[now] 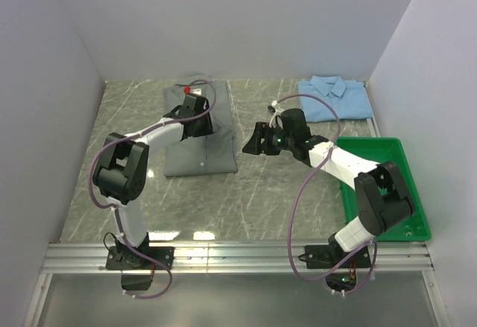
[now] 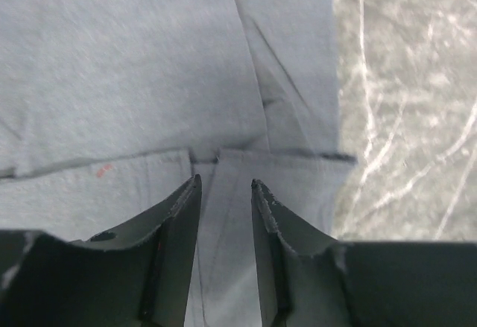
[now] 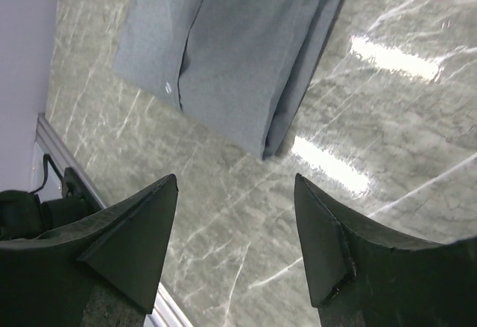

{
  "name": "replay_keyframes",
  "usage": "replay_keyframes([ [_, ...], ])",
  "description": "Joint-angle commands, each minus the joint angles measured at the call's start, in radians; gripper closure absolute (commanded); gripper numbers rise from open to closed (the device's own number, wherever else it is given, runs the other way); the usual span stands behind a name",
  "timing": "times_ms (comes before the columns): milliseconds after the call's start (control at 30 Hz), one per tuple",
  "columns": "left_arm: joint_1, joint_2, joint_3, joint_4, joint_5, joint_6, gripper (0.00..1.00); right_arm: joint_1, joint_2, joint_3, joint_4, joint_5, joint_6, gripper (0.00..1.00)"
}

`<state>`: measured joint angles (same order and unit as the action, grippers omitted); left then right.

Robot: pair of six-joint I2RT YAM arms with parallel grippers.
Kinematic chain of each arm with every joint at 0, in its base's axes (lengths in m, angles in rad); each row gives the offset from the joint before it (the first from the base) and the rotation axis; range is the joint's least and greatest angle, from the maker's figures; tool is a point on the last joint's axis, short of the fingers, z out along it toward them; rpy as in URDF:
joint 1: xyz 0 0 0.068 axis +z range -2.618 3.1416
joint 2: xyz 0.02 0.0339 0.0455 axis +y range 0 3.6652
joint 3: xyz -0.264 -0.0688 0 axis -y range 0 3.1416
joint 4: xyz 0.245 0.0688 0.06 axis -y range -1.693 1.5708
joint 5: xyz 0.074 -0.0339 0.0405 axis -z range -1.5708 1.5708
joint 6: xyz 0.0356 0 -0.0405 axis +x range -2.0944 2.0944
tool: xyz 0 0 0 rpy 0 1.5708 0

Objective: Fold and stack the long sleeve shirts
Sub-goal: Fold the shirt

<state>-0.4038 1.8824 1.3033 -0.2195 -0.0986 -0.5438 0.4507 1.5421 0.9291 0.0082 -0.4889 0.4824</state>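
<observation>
**A:** Where are we seeing the grey shirt [image 1: 212, 152]?

**B:** We are looking at it lying flat on the table [image 1: 261, 193], left of centre, with its sides folded in and its collar at the far end. The light blue shirt [image 1: 335, 97] is lying folded in the far right corner, well apart from it, just beyond the green tray [image 1: 387, 156].

**A:** And the grippers?

**B:** The left gripper [image 2: 226, 184] is hovering over the grey cloth near its right edge, jaws parted narrowly, and we are seeing nothing pinched between them. The right gripper [image 3: 235, 182] is hanging over bare table just beside that edge, jaws wide and empty.

**A:** How are we expecting the shirt to handle?

**B:** We are judging it light, soft and limp. It will likely be sagging wherever we are not supporting it, and perhaps sliding on the glossy table.

**A:** So where are we taking hold?

**B:** We are favouring the near hem corners, one per gripper, pinching all the layers together. Catching only the top layer risks undoing the fold.
</observation>
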Motion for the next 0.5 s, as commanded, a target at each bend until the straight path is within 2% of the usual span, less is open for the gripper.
replay_keyframes([
  [0, 0.000, -0.088, -0.056, 0.084, 0.088, -0.039, 0.60, -0.006, -0.022, -0.015, 0.064, 0.029, 0.001, 0.29],
  [167, 0.000, -0.080, -0.069, 0.108, 0.114, -0.054, 0.69, -0.006, -0.027, -0.023, 0.093, 0.021, 0.004, 0.29],
  [467, -0.006, 0.033, -0.068, 0.112, 0.102, -0.088, 0.71, -0.004, 0.022, -0.016, 0.108, -0.013, 0.022, 0.29],
])
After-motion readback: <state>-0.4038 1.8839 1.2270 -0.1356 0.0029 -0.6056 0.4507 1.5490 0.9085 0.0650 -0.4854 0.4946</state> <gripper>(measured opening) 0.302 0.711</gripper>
